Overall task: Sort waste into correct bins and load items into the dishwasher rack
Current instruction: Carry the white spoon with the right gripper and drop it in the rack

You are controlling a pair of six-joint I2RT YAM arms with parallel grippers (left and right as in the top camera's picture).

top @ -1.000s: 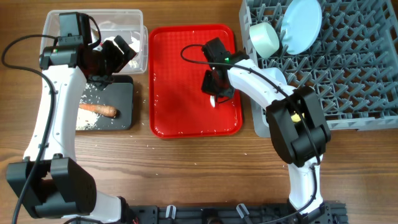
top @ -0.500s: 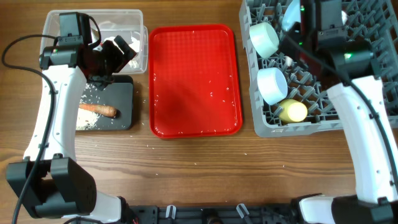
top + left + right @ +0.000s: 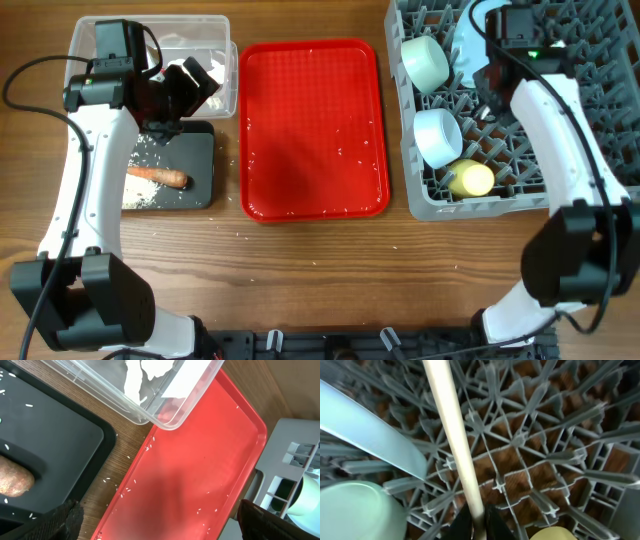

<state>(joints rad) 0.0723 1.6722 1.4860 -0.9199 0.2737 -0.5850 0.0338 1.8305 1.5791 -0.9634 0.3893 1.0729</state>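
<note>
My right gripper (image 3: 479, 527) is shut on the white plastic spoon (image 3: 451, 430) and holds it over the grid floor of the grey dishwasher rack (image 3: 590, 150). In the overhead view this gripper (image 3: 490, 82) is just right of the plate (image 3: 472, 45). The rack holds the pale blue plate, two pale blue bowls (image 3: 425, 62) (image 3: 437, 137) and the yellow cup (image 3: 470, 180). My left gripper (image 3: 190, 85) is open and empty above the gap between the clear bin (image 3: 100, 30) and the black bin (image 3: 200, 150). The carrot stick (image 3: 158, 177) and rice lie in the black bin. White tissue (image 3: 145, 375) lies in the clear bin.
The flat red tray (image 3: 315, 130) lies between the bins and the rack, with scattered rice grains on it. A few grains lie on the wooden table (image 3: 330, 270) beside the tray. In the right wrist view the plate (image 3: 365, 430) and a bowl (image 3: 355, 510) are close to the spoon.
My right arm has moved from the red tray over to the rack, carrying the spoon. The left arm has not moved.
</note>
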